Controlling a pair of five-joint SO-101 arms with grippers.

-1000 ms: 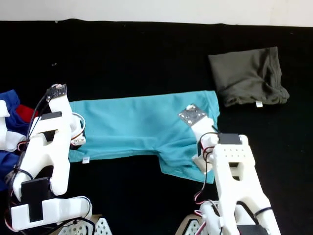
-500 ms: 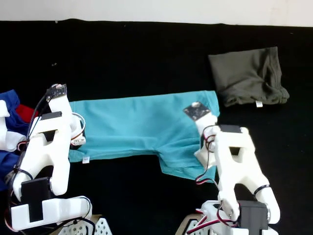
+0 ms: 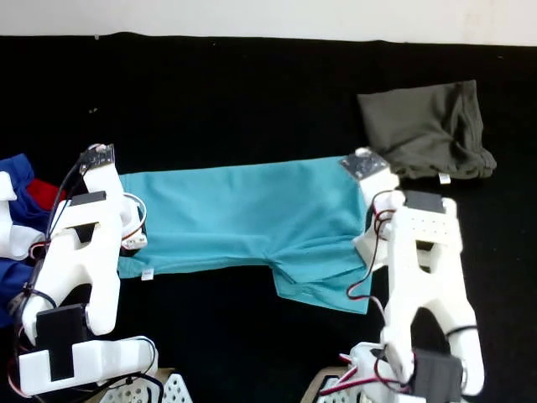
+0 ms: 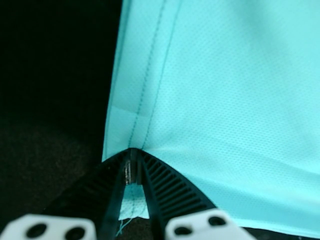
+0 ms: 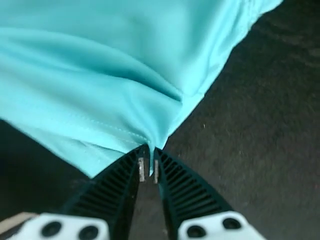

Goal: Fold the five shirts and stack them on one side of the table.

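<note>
A teal shirt (image 3: 243, 214) lies spread across the middle of the black table, stretched between both arms. My left gripper (image 4: 132, 172) is shut on the teal shirt's (image 4: 220, 100) hemmed left edge; the high view places that arm (image 3: 92, 227) at the shirt's left end. My right gripper (image 5: 148, 170) is shut on a bunched fold of the teal shirt (image 5: 100, 65) at its right edge, where the right arm (image 3: 411, 252) stands in the high view. A folded olive shirt (image 3: 428, 130) rests at the back right.
Blue and red garments (image 3: 21, 210) are heaped at the table's left edge, beside the left arm. The black table (image 3: 235, 92) is bare behind the teal shirt and at the front between the arm bases.
The right arm has moved slightly to the right, and its gripper has closed on the shirt's edge. The left arm has stayed still.
</note>
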